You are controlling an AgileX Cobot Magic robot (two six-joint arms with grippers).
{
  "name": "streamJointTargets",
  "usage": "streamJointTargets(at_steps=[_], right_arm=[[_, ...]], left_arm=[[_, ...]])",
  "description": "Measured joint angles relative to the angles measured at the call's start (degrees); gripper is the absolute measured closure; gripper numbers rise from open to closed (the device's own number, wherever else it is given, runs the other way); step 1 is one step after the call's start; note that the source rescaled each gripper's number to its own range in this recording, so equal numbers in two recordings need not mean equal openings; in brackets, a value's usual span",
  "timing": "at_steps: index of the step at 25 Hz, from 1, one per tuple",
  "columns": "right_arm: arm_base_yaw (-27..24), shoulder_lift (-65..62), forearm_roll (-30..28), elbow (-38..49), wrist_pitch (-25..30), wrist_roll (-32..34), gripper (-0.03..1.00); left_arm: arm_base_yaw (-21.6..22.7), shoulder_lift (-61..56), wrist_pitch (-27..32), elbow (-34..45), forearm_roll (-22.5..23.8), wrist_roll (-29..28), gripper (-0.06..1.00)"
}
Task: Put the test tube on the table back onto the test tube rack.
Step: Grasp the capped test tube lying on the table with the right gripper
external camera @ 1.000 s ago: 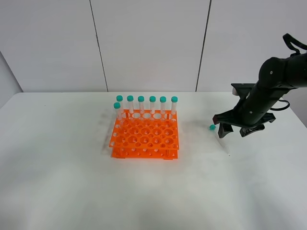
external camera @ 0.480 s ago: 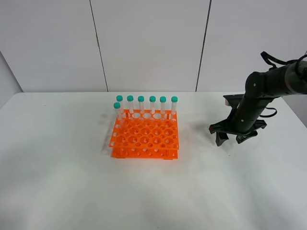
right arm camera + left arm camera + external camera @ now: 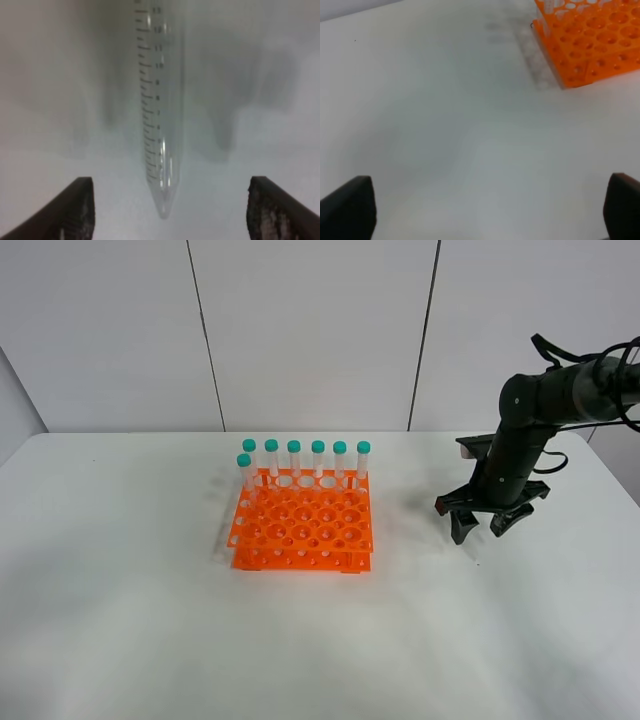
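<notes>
**A:** Orange plastic, the test tube rack (image 3: 302, 525) sits mid-desk, well clear of every edge. The white desk (image 3: 150, 620) lies bare around it, with wide room in front and on both sides.

**B:** And behind it?

**A:** A white panelled wall (image 3: 300, 330) rises just past the far edge. Seven teal-capped tubes (image 3: 306, 462) stand upright along the rack's far side.

**B:** Where is the test tube (image 3: 161, 115)?

**A:** Flat on the desk, right of the rack and well apart from it, beneath the right tool (image 3: 480, 530). From high up I cannot make it out; the arm seems to cover it. The right wrist view shows it lying between the two fingers, pointed tip towards the camera, with a gap on each side.

**B:** So nothing is gripped?

**A:** Nothing. The right tool's jaws stand spread, clear of the tube. The left tool (image 3: 485, 210) is spread wide too, over bare desk, with a corner of the rack ahead of it.
</notes>
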Motion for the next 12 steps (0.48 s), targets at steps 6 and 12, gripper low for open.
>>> streamJointTargets(at_steps=[6, 12], right_arm=[[0.0, 1.02, -0.11, 0.0, -0.63, 2.92, 0.07], [1.25, 1.44, -1.15, 0.0, -2.22, 5.02, 0.07]], left_arm=[[0.0, 0.0, 0.0, 0.0, 0.0, 0.0, -0.06], [0.0, 0.0, 0.0, 0.0, 0.0, 0.0, -0.06]])
